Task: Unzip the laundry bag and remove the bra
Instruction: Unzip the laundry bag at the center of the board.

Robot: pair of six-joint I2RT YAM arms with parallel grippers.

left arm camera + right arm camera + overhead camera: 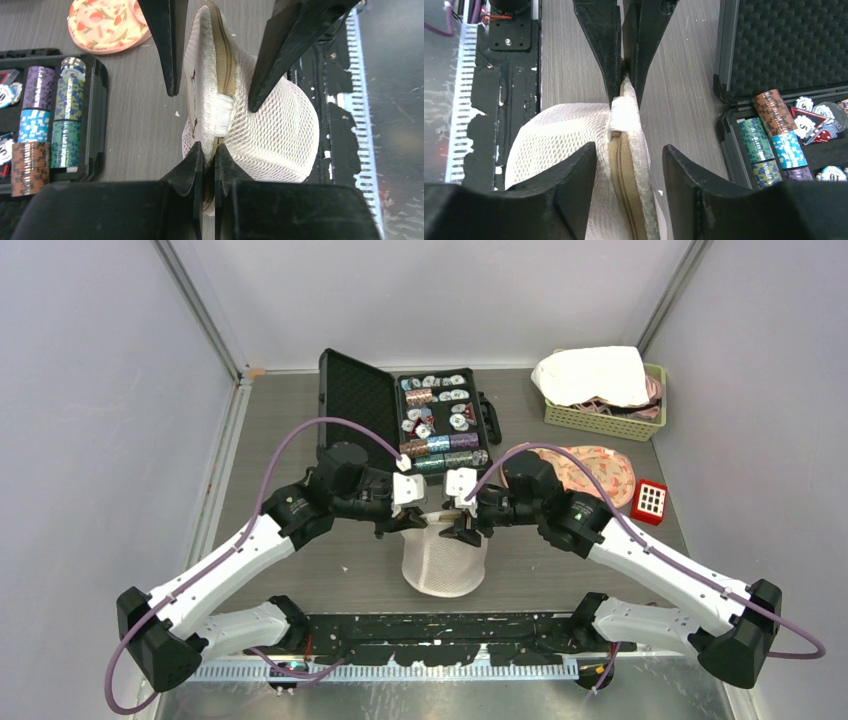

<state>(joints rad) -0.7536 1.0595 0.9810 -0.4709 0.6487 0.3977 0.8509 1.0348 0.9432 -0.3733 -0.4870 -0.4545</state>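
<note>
While left pincer [210, 148] clamps the laundry bag [280, 135], right pincer [629, 150] straddles it.

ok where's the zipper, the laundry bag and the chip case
zipper [620, 182]: right wrist view, tan tape
laundry bag [280, 135]: left wrist view, mesh side
chip case [353, 398]: top external view, foam-lined lid

Item: laundry bag [445, 565]
Appearance: white open-weave mesh, rounded drum shape, with a padded white rim.
Zipper [226, 60]: tan, runs along the upper rim; closed over the whole visible length.
Zipper end: covered by a white fabric tab [624, 117].
Pose: upright, with the upper rim drawn up into a narrow ridge.
Location: held up over the table [290, 440], near its front edge, between the two arms.
Contact: left gripper [209, 152] is clamped on the rim at the tab end; right gripper [629, 150] straddles the zipper with its jaws apart.
Contents: cannot be made out through the mesh.
</note>
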